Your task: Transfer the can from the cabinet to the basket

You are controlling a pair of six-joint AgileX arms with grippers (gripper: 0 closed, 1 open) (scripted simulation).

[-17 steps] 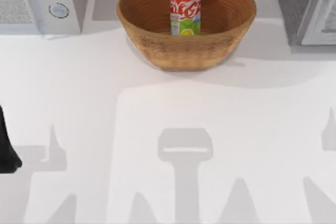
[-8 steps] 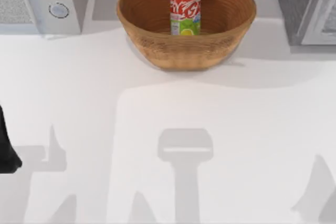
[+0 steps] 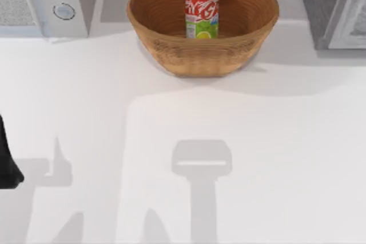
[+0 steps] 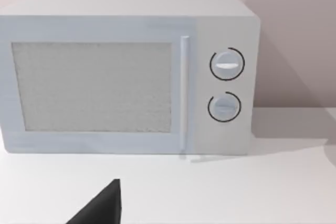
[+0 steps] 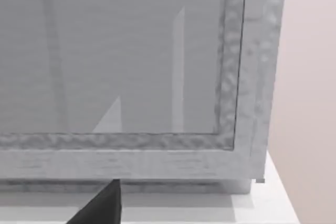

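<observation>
White desk point(image 3: 114, 112) runs wall to wall under the overhead camera, crossed by grey arm shadows along its near edge.

Far left corner: white microwave point(image 3: 46, 1) with two round knobs, door closed. My left wrist camera faces it squarely; the frosted door panel, vertical handle and both knobs point(image 4: 227, 64) are plain to see.

Left edge, near side: a dark part of my left arm point(image 3: 7, 164) pokes in over the desk, parked. A black wedge at the foot of the left wrist view is one finger of my left tool point(image 4: 102, 208); from that sliver I cannot tell whether the tool is open or closed.

Centre back: the basket point(image 3: 203, 55), brown wicker, wide and oval, sits on the desk between the microwave and the cabinet, apart from both. The can point(image 3: 202, 11) stands upright inside it, toward the back wall of the bowl, Coca-Cola script and lime band facing the camera, silver top up. Nothing is gripping it.

Far right corner: the cabinet point(image 3: 331, 7), dark grey and speckled, with a pale framed door. My right wrist camera looks close at that door point(image 5: 131, 56) and its textured frame. One black finger of my right tool point(image 5: 102, 208) shows at the bottom; its state I cannot tell either.
</observation>
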